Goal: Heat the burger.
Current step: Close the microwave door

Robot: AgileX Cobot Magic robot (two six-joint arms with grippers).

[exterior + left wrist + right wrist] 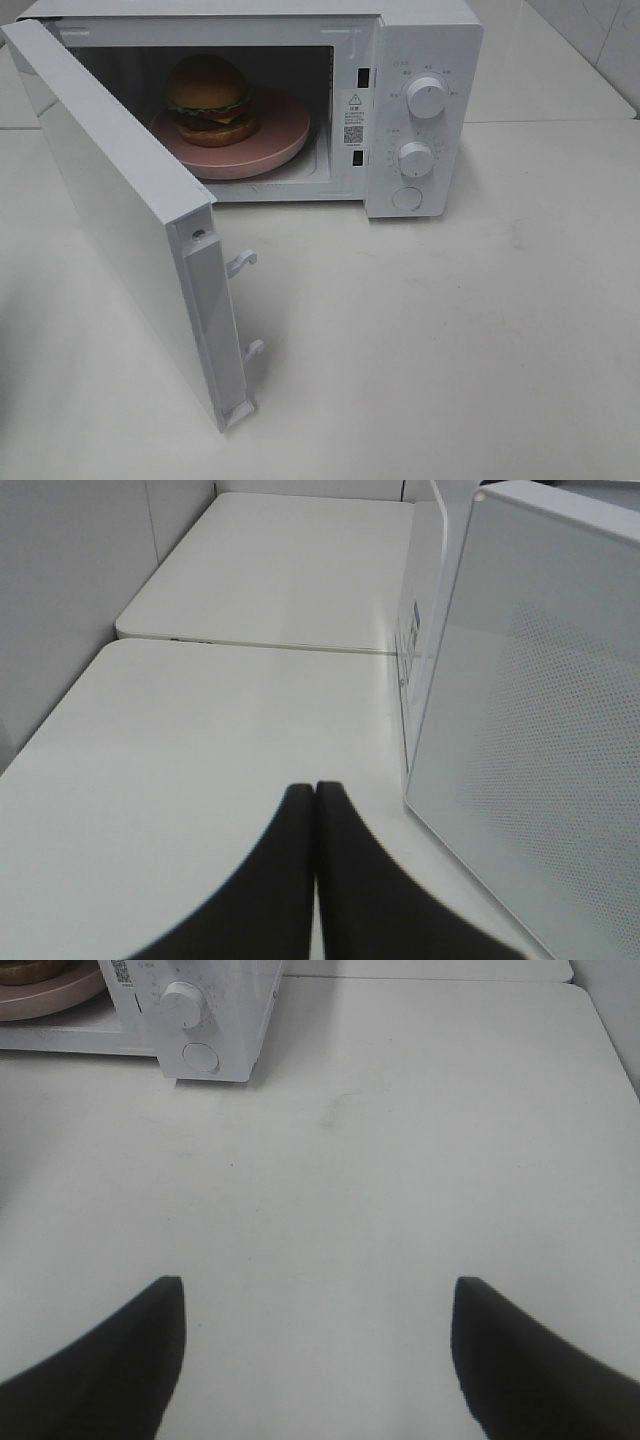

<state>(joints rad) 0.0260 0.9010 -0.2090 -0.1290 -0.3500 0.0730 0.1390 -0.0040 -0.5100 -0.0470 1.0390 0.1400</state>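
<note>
The burger (pixel 210 100) sits on its plate (pixel 285 145) inside the microwave (pixel 425 50), well beyond the jaws; the left gripper (pixel 315 792), clenched empty just beside the open door (pixel 540 730), looks set to push it, while the right gripper (pixel 318 1285) gapes empty.

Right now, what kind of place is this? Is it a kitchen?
Maybe a pretend kitchen corner, probably a robot test bench rather than a real kitchen. A white microwave stands open on a plain white table, with a burger on a pink plate inside.
</note>
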